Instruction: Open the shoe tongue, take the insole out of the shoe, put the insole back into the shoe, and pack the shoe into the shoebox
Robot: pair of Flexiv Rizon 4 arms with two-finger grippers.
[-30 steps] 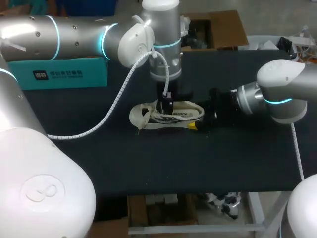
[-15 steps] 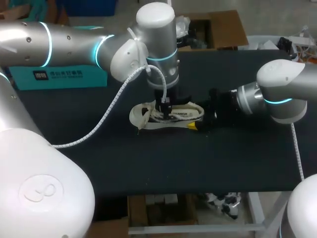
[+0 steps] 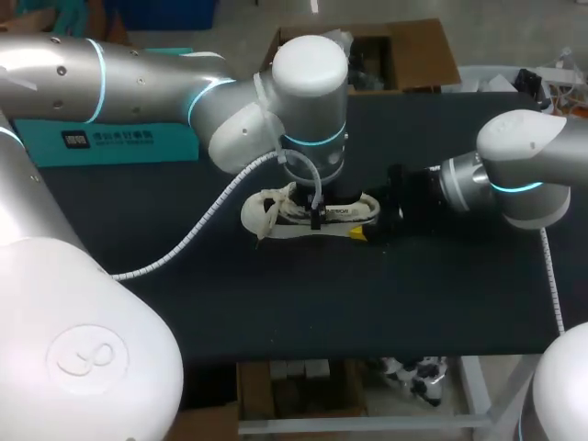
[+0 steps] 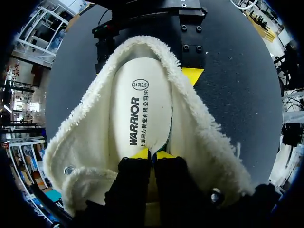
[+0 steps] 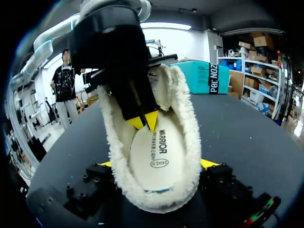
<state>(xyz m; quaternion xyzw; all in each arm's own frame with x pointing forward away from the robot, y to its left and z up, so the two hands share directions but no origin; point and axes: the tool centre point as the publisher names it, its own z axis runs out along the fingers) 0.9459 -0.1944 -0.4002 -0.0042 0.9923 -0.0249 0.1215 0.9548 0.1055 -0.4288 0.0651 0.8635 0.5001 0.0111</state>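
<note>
Pinching with my left gripper [image 4: 153, 153], fingertips nearly closed, on the edge of the cream printed insole [image 4: 142, 95] inside the white fleece-lined shoe [image 4: 209, 142] under it; my right gripper [image 5: 157, 164] is clamping the heel between wide-spread fingers.

Shoe [image 4: 199, 137] lined in shaggy cream fleece, insole [image 4: 142, 109] smooth matt, bench [image 3: 367, 294] matt black cloth, arms [image 3: 138, 83] glossy silver-white shell, fingers [image 4: 133, 183] matt black, yellow tips.
</note>
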